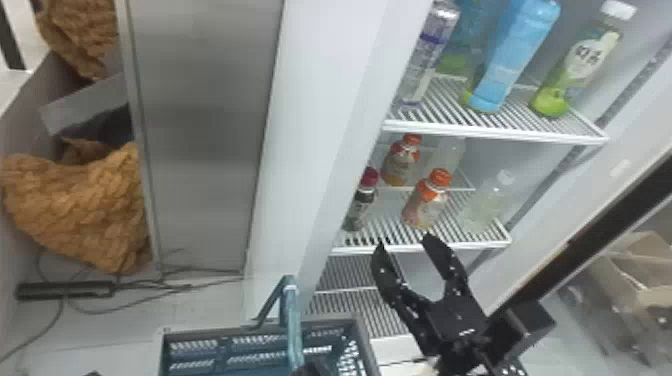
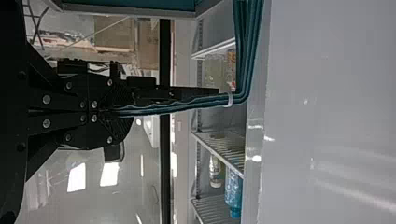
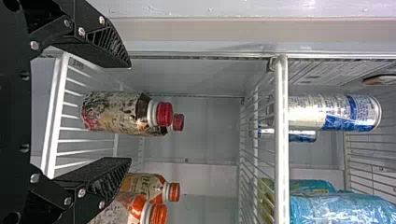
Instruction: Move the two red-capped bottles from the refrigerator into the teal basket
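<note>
Black right end effector: tapered fingers, ribbed insets, silver screws.

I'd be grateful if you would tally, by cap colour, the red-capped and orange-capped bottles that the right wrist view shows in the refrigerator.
Red-capped bottles: 2
Orange-capped bottles: 2
Total: 4

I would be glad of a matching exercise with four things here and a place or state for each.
Things:
1. Right gripper
2. Red-capped bottles
3. Blue bottle
4. Left gripper

Places and states:
A. On a higher refrigerator shelf than the orange-capped bottles
B. Shut on the teal basket's handle
C. Open, its fingers apart
D. Beside the orange-capped bottles

Right pairs: 1-C, 2-D, 3-A, 4-B
</note>
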`<state>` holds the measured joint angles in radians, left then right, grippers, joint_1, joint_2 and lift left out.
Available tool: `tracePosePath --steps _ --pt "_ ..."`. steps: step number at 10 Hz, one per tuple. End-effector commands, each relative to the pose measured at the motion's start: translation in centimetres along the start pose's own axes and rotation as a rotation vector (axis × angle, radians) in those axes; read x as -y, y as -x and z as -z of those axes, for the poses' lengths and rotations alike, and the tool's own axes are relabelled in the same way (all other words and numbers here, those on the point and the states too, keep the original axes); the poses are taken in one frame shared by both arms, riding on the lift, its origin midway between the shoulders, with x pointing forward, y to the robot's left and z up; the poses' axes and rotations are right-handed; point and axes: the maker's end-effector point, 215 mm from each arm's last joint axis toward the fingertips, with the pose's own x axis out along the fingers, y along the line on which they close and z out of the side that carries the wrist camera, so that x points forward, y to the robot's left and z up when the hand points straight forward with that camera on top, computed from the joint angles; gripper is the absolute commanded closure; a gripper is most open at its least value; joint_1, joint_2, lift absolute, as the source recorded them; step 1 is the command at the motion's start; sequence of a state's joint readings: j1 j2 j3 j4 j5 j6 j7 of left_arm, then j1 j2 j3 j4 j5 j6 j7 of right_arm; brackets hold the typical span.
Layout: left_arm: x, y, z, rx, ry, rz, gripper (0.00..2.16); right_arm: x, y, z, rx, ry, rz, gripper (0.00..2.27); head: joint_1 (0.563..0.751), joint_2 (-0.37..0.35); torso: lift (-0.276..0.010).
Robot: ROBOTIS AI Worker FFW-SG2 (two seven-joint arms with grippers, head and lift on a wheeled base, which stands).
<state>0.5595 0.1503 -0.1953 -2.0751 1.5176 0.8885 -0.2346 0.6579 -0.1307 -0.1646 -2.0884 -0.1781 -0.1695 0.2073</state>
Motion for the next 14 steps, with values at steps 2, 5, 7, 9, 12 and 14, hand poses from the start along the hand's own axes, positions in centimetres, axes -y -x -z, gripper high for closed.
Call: tracePosePath --steps 2,5,7,9,12,14 --pt "0.1 0.0 0.0 0.000 0.001 0.002 1.16 0.1 0.0 -0.1 0.005 -0.002 0.002 0.33 0.695 -0.350 -0.224" --pt "0.1 0.0 0.0 0.000 0.001 0.002 1.16 0.4 0.1 0.1 0.004 -0.011 0.012 0.33 0.695 -0.350 -0.224" --pt "0.0 0.0 0.1 0.001 0.003 0.001 1.16 0.5 -0.1 0.3 0.005 -0.011 0.014 0.33 0.695 -0.350 -0.224" --pt "0.1 0.0 0.0 0.002 0.005 0.003 1.16 1.1 -1.0 1.0 0.003 -0.013 0.022 0.32 0.695 -0.350 -0.224" --pt "0.1 0.0 0.0 0.003 0.009 0.005 1.16 1.9 -2.7 3.4 -0.017 -0.012 0.031 0.32 0.695 -0.350 -0.224" --pt "0.1 0.0 0.0 0.003 0.009 0.005 1.16 2.0 -4.2 4.6 -0.015 -0.016 0.030 0.33 0.695 -0.350 -0.224"
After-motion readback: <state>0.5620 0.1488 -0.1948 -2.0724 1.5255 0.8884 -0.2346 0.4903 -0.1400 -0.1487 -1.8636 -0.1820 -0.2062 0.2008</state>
